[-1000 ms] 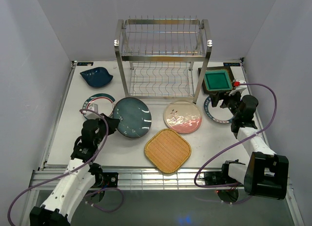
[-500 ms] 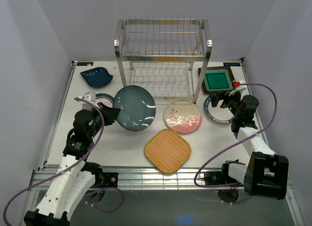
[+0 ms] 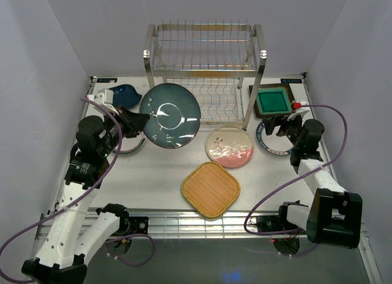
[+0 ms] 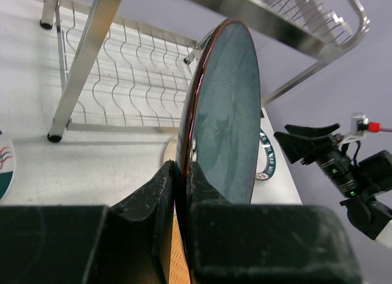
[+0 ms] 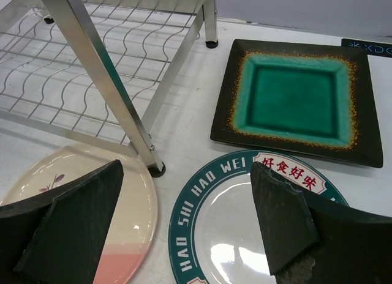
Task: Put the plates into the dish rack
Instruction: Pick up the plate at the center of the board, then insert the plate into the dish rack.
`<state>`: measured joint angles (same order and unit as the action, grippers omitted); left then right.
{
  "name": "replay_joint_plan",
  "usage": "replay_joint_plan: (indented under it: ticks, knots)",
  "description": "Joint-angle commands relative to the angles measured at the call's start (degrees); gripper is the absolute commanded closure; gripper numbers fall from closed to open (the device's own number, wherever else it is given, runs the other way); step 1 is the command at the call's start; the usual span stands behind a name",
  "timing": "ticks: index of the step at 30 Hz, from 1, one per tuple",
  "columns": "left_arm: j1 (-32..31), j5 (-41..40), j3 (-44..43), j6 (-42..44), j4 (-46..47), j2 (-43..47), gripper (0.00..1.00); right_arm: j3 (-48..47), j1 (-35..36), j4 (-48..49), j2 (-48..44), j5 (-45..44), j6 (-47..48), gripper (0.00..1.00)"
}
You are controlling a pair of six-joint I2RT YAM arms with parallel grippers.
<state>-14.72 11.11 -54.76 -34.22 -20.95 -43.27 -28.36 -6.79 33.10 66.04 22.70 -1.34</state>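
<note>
My left gripper (image 3: 136, 122) is shut on the rim of the dark teal speckled plate (image 3: 170, 115), which hangs tilted on edge off the table, just left of the front of the dish rack (image 3: 205, 70). In the left wrist view its fingers (image 4: 160, 185) pinch the teal plate (image 4: 226, 119) edge-on, the rack's lower shelf (image 4: 122, 82) behind it. My right gripper (image 3: 283, 126) stands open over a white teal-rimmed plate (image 5: 245, 235), nothing between its fingers (image 5: 282, 210). On the table lie the pink-cream floral plate (image 3: 229, 147), orange woven plate (image 3: 210, 189), green square plate (image 3: 272, 101) and dark blue leaf-shaped plate (image 3: 122, 94).
Another white colour-rimmed plate (image 4: 3, 168) lies left of the rack, mostly hidden under my left arm in the top view. The rack's front right post (image 5: 110, 82) stands close to my right gripper. Grey walls enclose the table on three sides.
My left arm has lifted the teal plate off the table, tipped it up on edge and carried it back toward the rack. The right arm has not moved.
</note>
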Motion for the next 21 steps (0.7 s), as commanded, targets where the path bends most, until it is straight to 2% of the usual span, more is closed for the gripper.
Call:
replay_joint_plan:
  ticks: [1,8,17,21]
  knots:
    - [0.0,0.5,-11.4,-1.3,6.2,-0.5,1.00,-1.2,-0.4,2.1,0.2,0.9,-0.6,0.10]
    - [-0.1,2.3,-26.3,-1.4,3.7,-9.9,1.00,-0.9,-0.5,2.1,-0.5,-0.3,-0.4,0.10]
    - [0.0,0.2,-34.5,1.5,6.0,-13.7,1.00,-1.1,-0.6,2.2,0.1,-0.5,-0.2,0.10]
    - [-0.1,-0.7,-35.3,0.9,10.5,-13.9,1.00,-1.2,-0.6,2.1,0.8,-0.2,-0.2,0.10]
